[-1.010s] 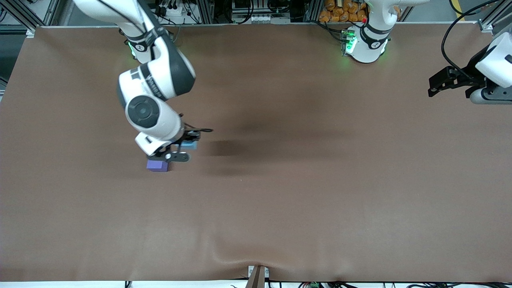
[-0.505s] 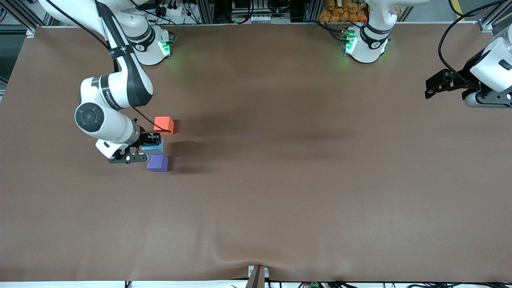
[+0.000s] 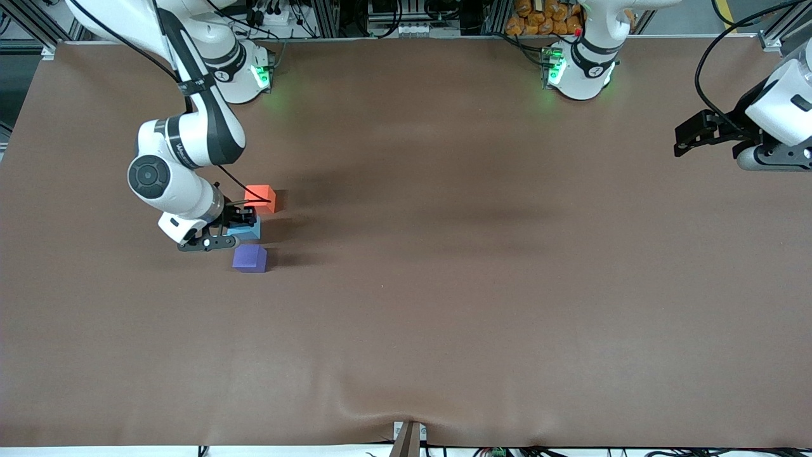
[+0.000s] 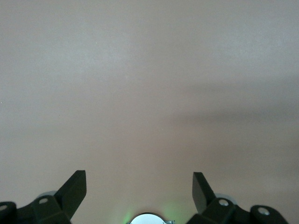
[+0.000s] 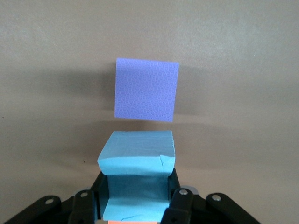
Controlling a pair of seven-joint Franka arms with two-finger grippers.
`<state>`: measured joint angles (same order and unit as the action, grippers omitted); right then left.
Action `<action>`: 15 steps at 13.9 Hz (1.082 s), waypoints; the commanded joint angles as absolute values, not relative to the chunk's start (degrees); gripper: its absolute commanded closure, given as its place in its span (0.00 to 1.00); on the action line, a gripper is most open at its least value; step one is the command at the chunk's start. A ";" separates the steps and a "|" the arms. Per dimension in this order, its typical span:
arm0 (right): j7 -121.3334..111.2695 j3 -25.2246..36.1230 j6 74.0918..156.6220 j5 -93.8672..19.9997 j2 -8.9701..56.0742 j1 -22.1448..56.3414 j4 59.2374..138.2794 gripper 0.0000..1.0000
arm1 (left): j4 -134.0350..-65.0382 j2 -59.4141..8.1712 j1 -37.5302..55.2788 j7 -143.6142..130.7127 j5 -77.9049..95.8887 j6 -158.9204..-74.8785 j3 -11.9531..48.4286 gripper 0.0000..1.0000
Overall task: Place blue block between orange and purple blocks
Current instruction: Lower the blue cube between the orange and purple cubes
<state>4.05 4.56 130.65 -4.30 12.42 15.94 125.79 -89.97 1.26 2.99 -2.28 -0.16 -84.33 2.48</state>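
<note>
While the blue block (image 3: pixel 246 228) is held between the fingers of the right gripper (image 3: pixel 236 223), it is shown in the gap between the orange block (image 3: pixel 260 197) and the purple block (image 3: pixel 250 258), toward the right arm's end of the counter (image 3: pixel 444 285). In the right wrist view the fingers are seen clamped on the block's two sides, with the purple block (image 5: pixel 146 89) just ahead and apart from it, and a sliver of the orange block (image 5: pixel 133 222) at the lower edge. Whether the blue block rests on the counter or hangs just above it cannot be told.

Compared with one second earlier, when the right arm covered the orange block and the blue block was carried nearer the middle of the counter than the purple one, the arm has been swung outward, and the blue block has been brought into line with the other two. Over the last half second only a small shift away from the purple block is noted, so the gap there is now plainer.

It is judged that the carrying is essentially done and that release and withdrawal remain.

The left gripper (image 3: pixel 688 134) is held waiting over the counter's edge at the left arm's end, its fingers (image 4: pixel 74 189) spread wide and empty.
</note>
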 commanded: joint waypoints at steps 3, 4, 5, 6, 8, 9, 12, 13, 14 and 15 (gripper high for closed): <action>2.55 3.34 134.19 -7.81 11.95 14.50 128.75 1.00 | -89.82 1.23 2.55 -2.02 -0.44 -84.55 2.90 0.00; 2.55 3.34 134.90 -8.61 12.30 14.59 129.28 1.00 | -89.82 1.23 2.55 -2.02 -0.44 -84.55 2.90 0.00; 2.46 3.34 135.43 -8.61 12.74 14.59 129.55 1.00 | -89.82 1.32 2.55 -2.02 -0.44 -84.55 2.90 0.00; 2.46 3.34 136.22 -8.61 13.01 14.68 129.99 1.00 | -89.82 1.32 2.55 -2.02 -0.44 -84.64 2.90 0.00; 2.46 3.34 137.81 -8.61 13.53 14.68 130.87 1.00 | -89.82 1.32 2.64 -2.02 -0.44 -84.64 2.90 0.00; 2.46 3.34 138.07 -8.61 13.88 14.68 130.96 1.00 | -89.82 1.23 2.64 -2.02 -0.44 -84.55 2.90 0.00; 2.46 3.34 138.60 -8.70 14.67 14.59 130.87 1.00 | -89.82 1.23 2.55 -2.02 -0.44 -84.64 2.90 0.00; 2.46 3.34 139.13 -8.70 14.94 14.59 130.87 1.00 | -89.82 1.23 2.55 -2.02 -0.44 -84.64 2.90 0.00; 2.46 3.34 139.57 -8.70 15.64 14.59 130.87 1.00 | -89.82 1.23 2.55 -2.02 -0.44 -84.64 2.90 0.00; 2.46 3.34 140.53 -8.70 15.99 14.59 130.87 1.00 | -89.82 1.23 2.55 -2.02 -0.44 -84.64 2.90 0.00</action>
